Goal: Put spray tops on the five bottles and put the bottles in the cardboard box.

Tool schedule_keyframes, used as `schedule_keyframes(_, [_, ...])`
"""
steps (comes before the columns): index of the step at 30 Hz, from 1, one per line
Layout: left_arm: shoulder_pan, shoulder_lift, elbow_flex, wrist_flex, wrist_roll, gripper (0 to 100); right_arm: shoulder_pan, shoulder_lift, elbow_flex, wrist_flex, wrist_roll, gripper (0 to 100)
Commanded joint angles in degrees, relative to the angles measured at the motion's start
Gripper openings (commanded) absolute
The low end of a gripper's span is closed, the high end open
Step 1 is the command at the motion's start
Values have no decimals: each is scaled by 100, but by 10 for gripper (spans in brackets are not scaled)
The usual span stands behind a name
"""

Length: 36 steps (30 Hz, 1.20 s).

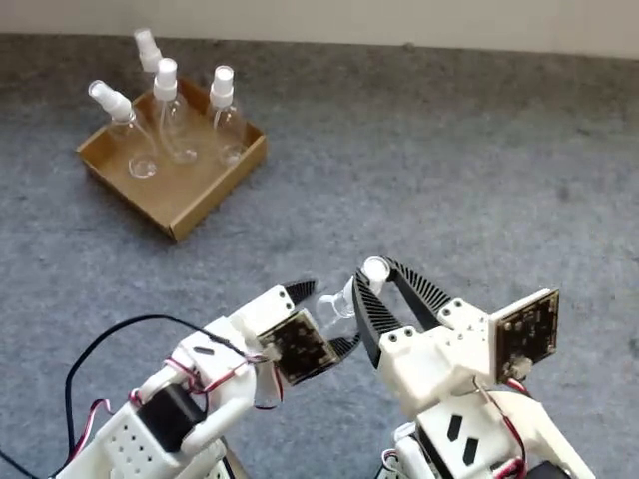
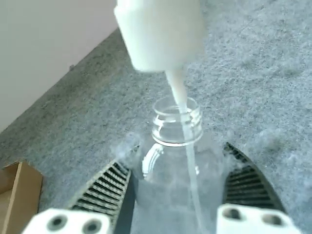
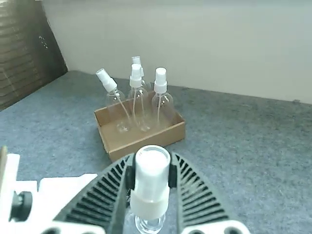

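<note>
A clear bottle (image 1: 335,303) lies tilted in my left gripper (image 1: 321,317), which is shut on its body. In the left wrist view the bottle's open threaded neck (image 2: 174,123) rises between the ribbed fingers (image 2: 108,184). My right gripper (image 1: 377,271) is shut on a white spray top (image 1: 375,267) right at the bottle's mouth. The spray top (image 2: 158,31) hangs just above the neck, with its thin tube (image 2: 187,146) running down inside the bottle. The cardboard box (image 1: 215,205) stands at the far left with several capped bottles (image 1: 175,115) in it.
Grey carpet covers the table, with open room between the box and the arms and across the right side. A black cable (image 1: 110,344) loops beside the left arm. A pale wall (image 3: 219,44) rises behind the box (image 3: 146,141).
</note>
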Motion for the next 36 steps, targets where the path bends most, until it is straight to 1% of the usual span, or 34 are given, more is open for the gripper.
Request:
schedule_keyframes(1, [-40, 567, -382, -484, 79, 108, -92, -215, 224, -215, 237, 23])
schedule_keyframes(3, [-57, 567, -382, -545, 79, 108, -101, -259, 312, -180, 431, 23])
schedule_keyframes(9, [-66, 567, -391, -580, 79, 108, -119, -259, 541, -75, 466, 24])
schedule_keyframes(15, [-75, 567, -400, -589, 79, 108, -110, -215, 541, 347, 484, 29])
schedule_keyframes(21, [-75, 567, -400, -589, 79, 108, -101, -215, 541, 470, 484, 141])
schedule_keyframes(28, [-75, 567, -400, -589, 79, 108, -101, -215, 541, 479, 492, 143])
schedule_keyframes(32, [-75, 567, -400, -589, 79, 108, -92, -207, 541, 567, 1029, 146])
schedule_keyframes(36, [-75, 567, -382, -589, 79, 108, -92, -207, 549, 708, 1169, 152])
